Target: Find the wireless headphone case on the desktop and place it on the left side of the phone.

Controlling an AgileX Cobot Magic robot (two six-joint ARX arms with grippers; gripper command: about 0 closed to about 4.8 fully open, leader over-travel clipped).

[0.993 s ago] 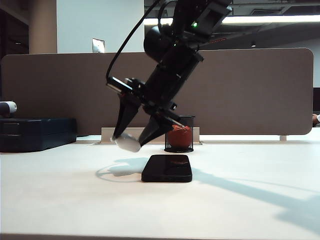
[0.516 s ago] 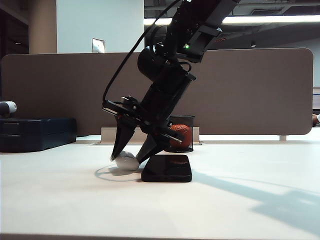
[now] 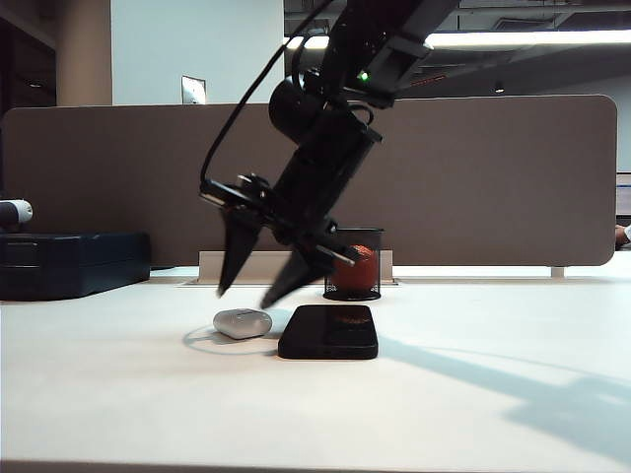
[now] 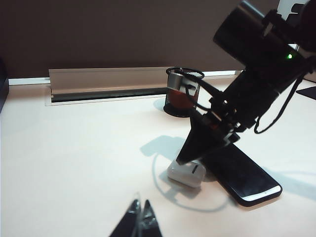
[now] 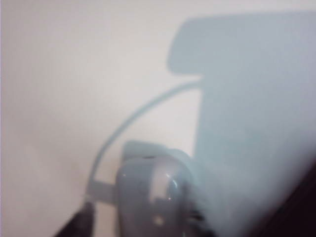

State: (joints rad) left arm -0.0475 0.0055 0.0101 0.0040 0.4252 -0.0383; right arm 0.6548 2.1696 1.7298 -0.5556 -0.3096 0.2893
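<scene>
On the white bench [image 3: 118, 394], the wireless headphone case [image 3: 243, 322] lies flat, just beside the phone [image 3: 329, 331] at its 9 o'clock side in the outside view. The two look very close; I cannot tell if they touch. The right pincer [image 3: 251, 287] hangs just above the case, a little toward 12 o'clock from it. Its two fingers are spread apart and hold nothing. The left pincer [image 4: 140, 220] sits high and well apart from the case, with its fingertips pressed together and nothing between them. A black mesh cup [image 3: 353, 264] with a red ball stands behind the phone, at its 12 o'clock.

The case looks small, hard and shiny, so it is likely light and slippery. It has round corners and could slide or pop out of a pinch. The best place to hold it seems to be across its two flat sides, near the middle.
</scene>
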